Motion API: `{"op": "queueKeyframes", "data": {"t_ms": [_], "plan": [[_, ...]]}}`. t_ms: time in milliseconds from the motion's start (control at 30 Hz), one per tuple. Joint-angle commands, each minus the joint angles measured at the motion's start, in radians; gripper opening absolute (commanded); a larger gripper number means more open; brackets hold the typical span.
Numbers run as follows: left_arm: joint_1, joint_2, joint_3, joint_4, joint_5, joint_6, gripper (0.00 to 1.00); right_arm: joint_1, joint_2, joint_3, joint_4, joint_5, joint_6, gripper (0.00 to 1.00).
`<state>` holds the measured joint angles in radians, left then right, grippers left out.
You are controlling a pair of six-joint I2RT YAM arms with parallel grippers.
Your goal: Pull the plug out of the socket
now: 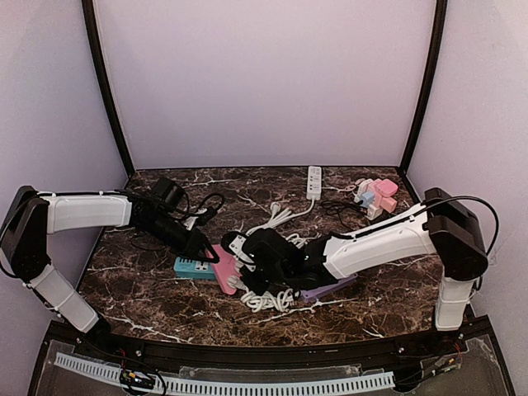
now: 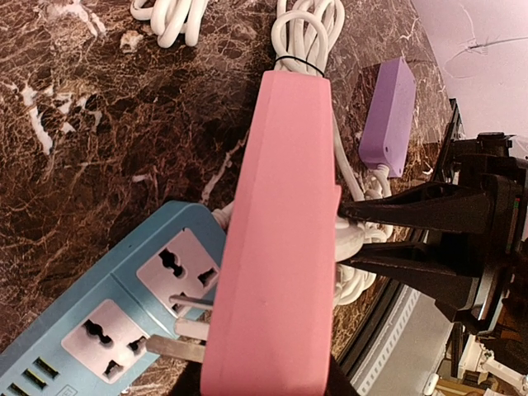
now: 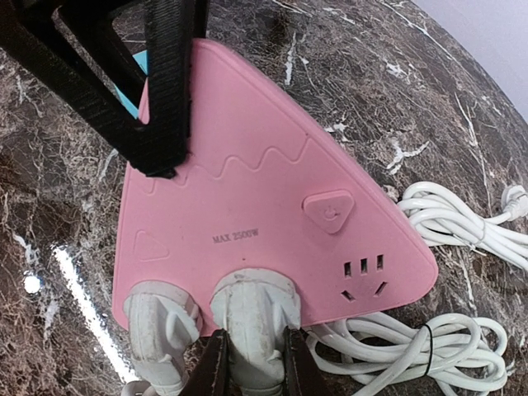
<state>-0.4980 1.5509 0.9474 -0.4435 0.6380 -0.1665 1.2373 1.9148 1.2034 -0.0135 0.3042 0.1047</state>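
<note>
Looking from the right wrist, we see the right gripper closed on the white plug, with one finger on each side of it. The plug sits inserted in the edge of the pink socket, just beside a second plug. The left gripper clamps the opposite corner of the socket. The socket is at the end of a blue strip on the table; we cannot tell if they touch. A white cable lies coiled beside the socket.
</note>
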Motion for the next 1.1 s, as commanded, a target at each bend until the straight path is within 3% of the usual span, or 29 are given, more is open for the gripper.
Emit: {"op": "queueKeyframes", "data": {"t_ms": [0,433,1067], "plan": [[0.034,0.021,-0.002,-0.057,-0.196,0.005,0.13,0.043,-0.003,0.050,0.027,0.057,-0.023,0.00],[0.038,0.022,-0.003,-0.057,-0.198,0.004,0.12,0.042,-0.023,0.041,0.033,0.078,0.000,0.00],[0.038,0.025,-0.006,-0.048,-0.187,0.005,0.12,-0.128,-0.122,-0.108,0.193,-0.294,0.236,0.00]]}}
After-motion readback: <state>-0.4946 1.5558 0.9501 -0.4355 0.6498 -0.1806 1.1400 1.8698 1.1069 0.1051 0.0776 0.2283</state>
